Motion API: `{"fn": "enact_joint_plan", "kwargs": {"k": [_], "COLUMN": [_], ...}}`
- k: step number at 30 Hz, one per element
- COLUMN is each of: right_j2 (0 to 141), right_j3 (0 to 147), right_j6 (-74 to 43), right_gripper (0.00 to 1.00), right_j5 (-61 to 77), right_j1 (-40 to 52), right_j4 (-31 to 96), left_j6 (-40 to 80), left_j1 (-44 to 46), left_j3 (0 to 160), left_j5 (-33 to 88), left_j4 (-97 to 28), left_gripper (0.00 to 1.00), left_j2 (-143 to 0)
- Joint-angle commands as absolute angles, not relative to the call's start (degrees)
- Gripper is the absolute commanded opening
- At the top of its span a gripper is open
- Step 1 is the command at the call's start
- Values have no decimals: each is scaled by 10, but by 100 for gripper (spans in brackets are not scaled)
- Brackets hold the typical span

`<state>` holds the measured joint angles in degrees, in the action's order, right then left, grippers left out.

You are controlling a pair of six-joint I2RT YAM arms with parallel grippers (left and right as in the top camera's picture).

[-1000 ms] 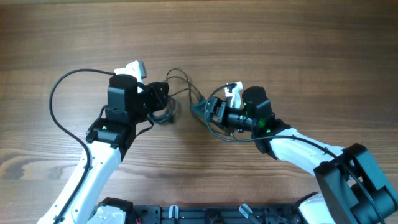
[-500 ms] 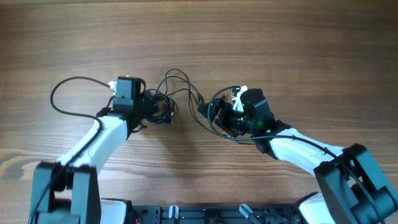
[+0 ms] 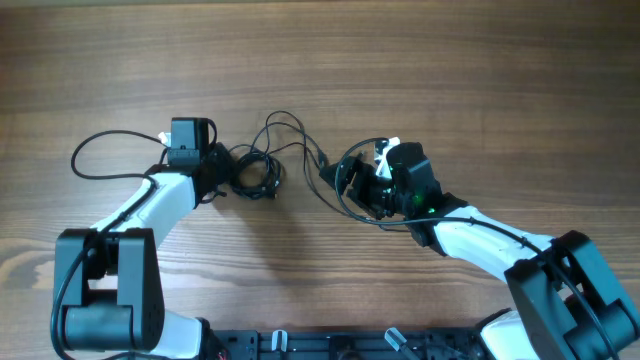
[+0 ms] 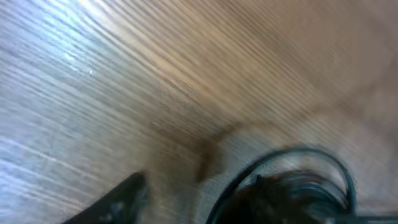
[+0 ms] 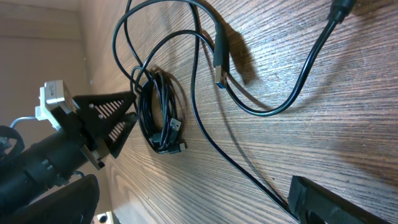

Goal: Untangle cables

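Note:
The cables are thin black wires on the wooden table. A tight small coil (image 3: 258, 178) (image 5: 160, 115) lies left of centre, loose loops (image 3: 285, 130) (image 5: 161, 37) rise behind it, and a plug end (image 3: 318, 158) (image 5: 222, 53) points right. My left gripper (image 3: 230, 170) (image 5: 132, 109) lies low, its tips slightly apart at the coil's left edge. The blurred left wrist view shows one finger (image 4: 121, 199), bare wood, then the dark coil (image 4: 292, 193). My right gripper (image 3: 335, 178) (image 5: 199, 205) is wide open right of the loops. One strand (image 5: 249, 168) runs up to its right finger (image 5: 329, 202).
The left arm's thicker black cable (image 3: 100, 150) loops out to the left over the table. The right arm's own cable (image 3: 360, 215) (image 5: 305, 74) curves around its gripper, close to the thin wires. Bare wood (image 3: 320, 50) stretches behind the cables.
The left arm has dropped from high over the coil to low on the table and drawn back left. The coil shifted slightly left. The right gripper turned a little and stayed open.

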<state>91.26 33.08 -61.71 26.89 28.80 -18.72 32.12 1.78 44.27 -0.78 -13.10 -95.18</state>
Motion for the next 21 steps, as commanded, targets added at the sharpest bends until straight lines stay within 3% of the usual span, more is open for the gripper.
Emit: {"fn": "enact_joint_plan", "kwargs": {"k": [1,5,7,14,21], "right_j2": [905,905,905,905,905], "right_j3": [330,330,330,330,330], "right_j6": [-615,-616,-615,-534,-475], "right_gripper": [100,100,100,100,100], "right_j5": [259,259,263,379,354], "right_j1": [288,288,288,288,300], "right_j4": [-187,-188,-188,-221,-244], "left_j6": [280,259,257,257,236], "left_j1": [21,21,21,21,24], "left_j3": [423,423,423,454,473], "left_j5": [38,-46,-39,26,158], "left_j4": [-170,-246,-256,-314,-331], "left_gripper": [30,25,4,4,4], "left_j2": [-987,-987,-987,-907,-667]}}
